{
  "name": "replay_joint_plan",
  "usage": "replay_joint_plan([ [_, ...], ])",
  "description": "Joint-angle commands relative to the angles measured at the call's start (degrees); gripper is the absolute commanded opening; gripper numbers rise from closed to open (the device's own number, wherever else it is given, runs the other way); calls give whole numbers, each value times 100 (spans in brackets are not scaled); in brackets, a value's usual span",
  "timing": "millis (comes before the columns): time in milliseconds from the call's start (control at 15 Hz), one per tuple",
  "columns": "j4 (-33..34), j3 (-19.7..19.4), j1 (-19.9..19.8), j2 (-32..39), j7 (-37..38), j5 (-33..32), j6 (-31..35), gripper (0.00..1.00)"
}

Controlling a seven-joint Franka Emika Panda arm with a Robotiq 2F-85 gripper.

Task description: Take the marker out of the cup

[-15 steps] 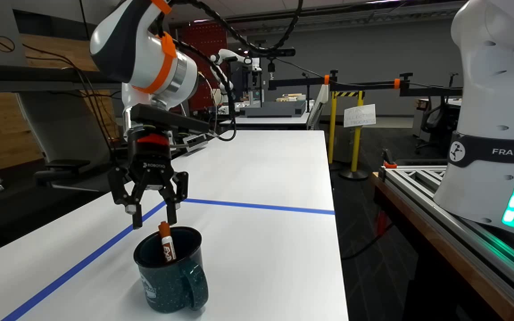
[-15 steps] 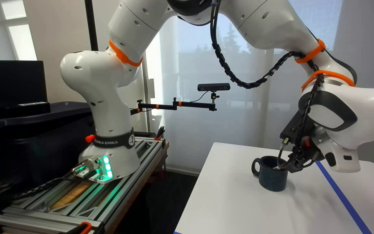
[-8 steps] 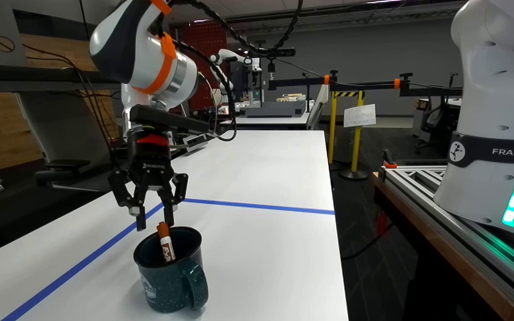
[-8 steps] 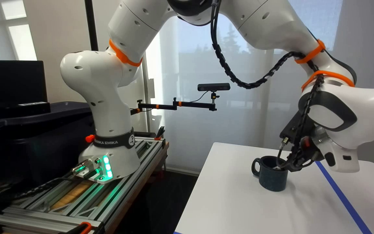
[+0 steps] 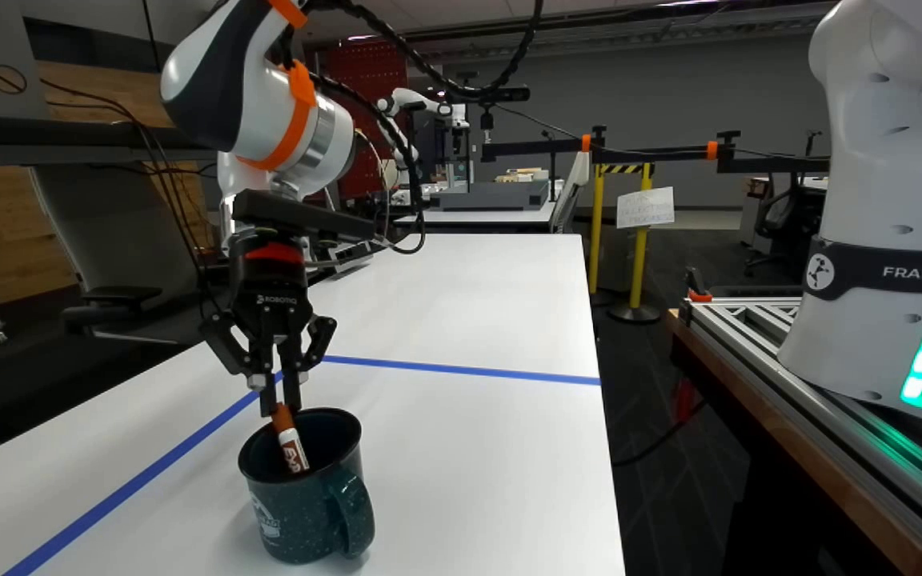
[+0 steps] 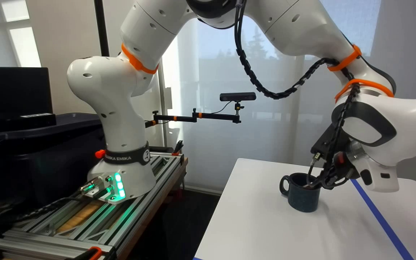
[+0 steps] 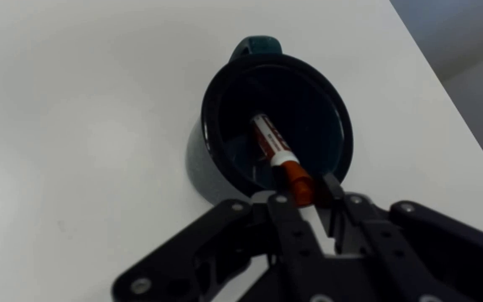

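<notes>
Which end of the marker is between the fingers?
The orange cap end: in the wrist view it lies between the fingertips, while the opposite end is down inside the cup. Whether they grip the cap, I can't tell.

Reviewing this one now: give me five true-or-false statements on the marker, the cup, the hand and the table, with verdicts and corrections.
1. The marker stands tilted in the cup. True.
2. The cup lies tipped over. False: it stands upright on the table.
3. Fingers of the hand are on either side of the marker's cap. True.
4. The cap points down into the cup. False: it points up.
5. Blue tape runs across the table. True.
</notes>
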Motion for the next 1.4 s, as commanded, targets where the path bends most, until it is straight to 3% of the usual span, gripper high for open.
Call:
replay_joint_plan([
  [0,19,-20,52,-1,122,-78,-22,15],
  [67,17,-17,53,-5,117,-82,-33,4],
  [400,-112,23,-41,-244,75,-38,-372,5],
  [1000,122,-283,-679,-846,-17,301,-2270,5],
  [1333,517,-687,-1011,-492,60,333,-2296,5],
])
